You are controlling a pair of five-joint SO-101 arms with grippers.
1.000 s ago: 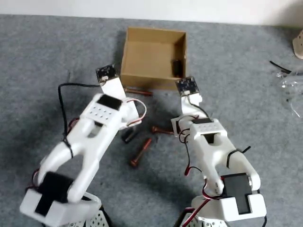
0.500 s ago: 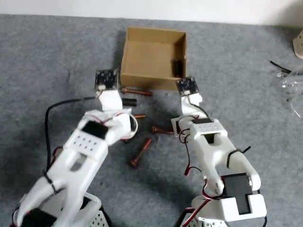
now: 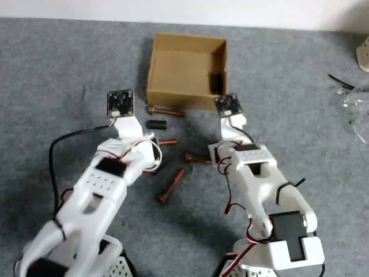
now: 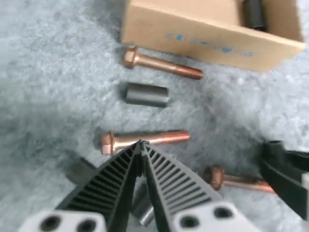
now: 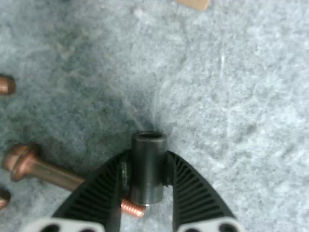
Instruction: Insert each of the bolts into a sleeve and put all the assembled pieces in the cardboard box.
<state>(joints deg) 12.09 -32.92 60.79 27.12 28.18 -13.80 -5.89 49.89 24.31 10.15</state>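
High view: overhead, far, facing table. Wrist views: close, facing down. Left wrist shares cardboard box with high.

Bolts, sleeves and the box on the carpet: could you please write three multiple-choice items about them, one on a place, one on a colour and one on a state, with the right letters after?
1. Where does the bolt nearest the box lie?
A. inside the box
B. on the carpet, just outside the box's near wall
C. on top of a sleeve

2. What colour are the bolts?
A. copper
B. green
C. white

3. What is the state of the right end effector?
A. open and empty
B. shut on the box's wall
C. shut on a dark sleeve

Answers:
1 B: the high view shows this bolt lying on the carpet along that wall.
2 A: every bolt in the high view and the left wrist view is copper.
3 C: the right wrist view shows the sleeve clamped in it.
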